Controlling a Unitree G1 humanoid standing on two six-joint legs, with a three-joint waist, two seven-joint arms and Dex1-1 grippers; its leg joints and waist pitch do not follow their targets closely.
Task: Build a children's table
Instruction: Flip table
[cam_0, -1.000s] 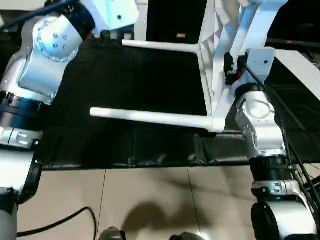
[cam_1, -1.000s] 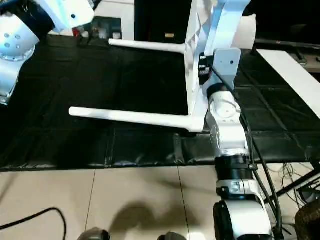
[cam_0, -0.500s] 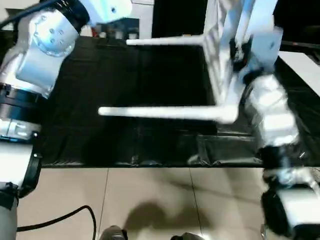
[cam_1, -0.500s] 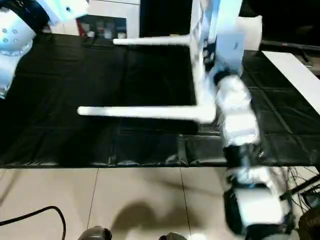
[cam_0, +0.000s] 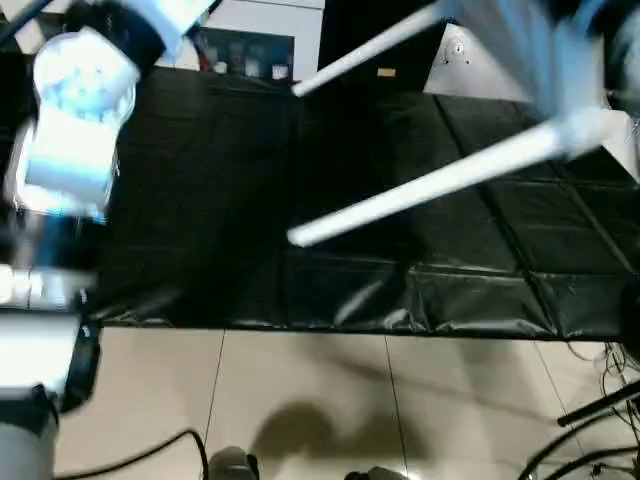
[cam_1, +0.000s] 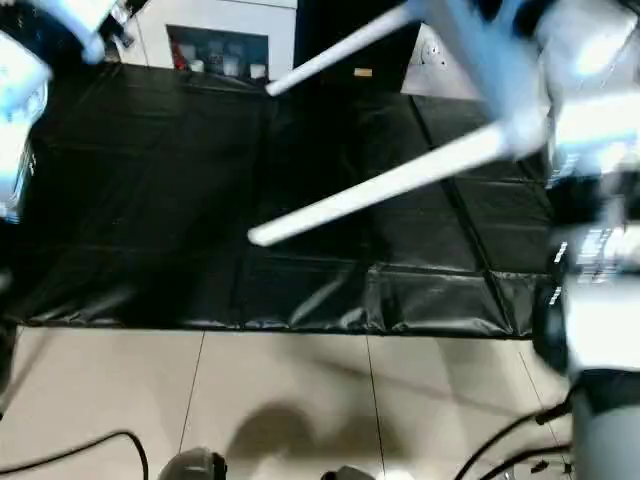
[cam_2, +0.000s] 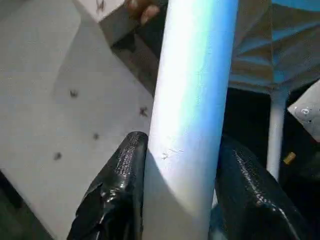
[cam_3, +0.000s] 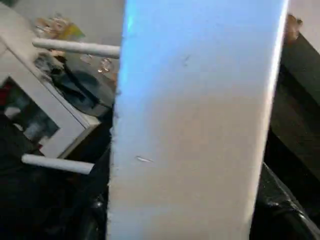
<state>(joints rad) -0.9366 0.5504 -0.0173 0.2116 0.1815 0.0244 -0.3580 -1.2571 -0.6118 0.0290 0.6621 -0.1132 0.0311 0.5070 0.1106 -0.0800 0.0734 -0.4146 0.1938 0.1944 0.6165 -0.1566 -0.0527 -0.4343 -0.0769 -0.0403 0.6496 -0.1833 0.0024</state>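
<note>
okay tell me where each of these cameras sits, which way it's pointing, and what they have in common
Head stereo pair: looks forward and down at a black mat and the table's nearer leg; silver left forearm at picture left.
Left wrist: along black fingers flanking a table leg.
Right wrist: along a white table part.
Shared: the white table.

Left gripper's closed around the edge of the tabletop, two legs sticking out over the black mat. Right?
Not the tabletop edge. In the left wrist view the left gripper has its two black fingers on either side of a round white leg of the children's table. The rest holds: the left eye view shows two legs reaching out over the black mat.
</note>
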